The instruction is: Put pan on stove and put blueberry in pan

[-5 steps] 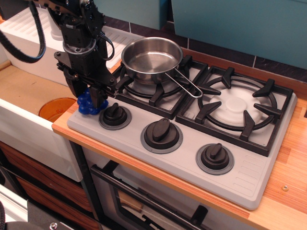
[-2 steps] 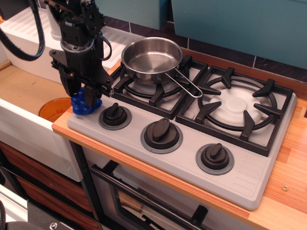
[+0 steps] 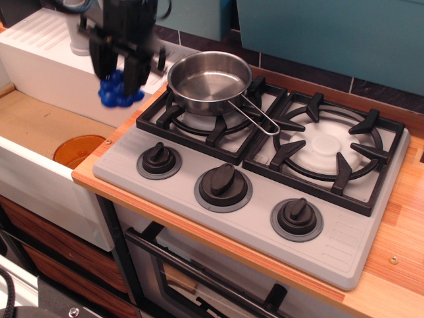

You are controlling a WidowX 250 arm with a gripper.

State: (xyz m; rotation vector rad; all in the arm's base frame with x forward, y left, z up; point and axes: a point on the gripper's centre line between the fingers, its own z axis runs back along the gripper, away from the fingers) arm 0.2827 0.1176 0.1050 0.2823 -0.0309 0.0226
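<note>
The shiny steel pan (image 3: 209, 81) stands on the left burner grate of the grey stove (image 3: 331, 232), its wire handle pointing front right. It looks empty. My gripper (image 3: 119, 83) hangs at the upper left, to the left of the pan and above the counter's edge. It is shut on the dark-blue blueberry cluster (image 3: 119, 91), held in the air between the black fingers (image 3: 133, 71). The berry is well above the stove surface and about level with the pan's rim.
Three black knobs (image 3: 223, 185) line the stove's front. The right burner grate (image 3: 328, 149) is bare. A white sink basin with an orange disc (image 3: 78, 150) lies at the left. A white drain board (image 3: 46, 40) is behind my gripper. Teal wall panels stand behind.
My gripper has risen from the stove's front left corner, lifting the blueberry up and slightly back. The pan has not moved.
</note>
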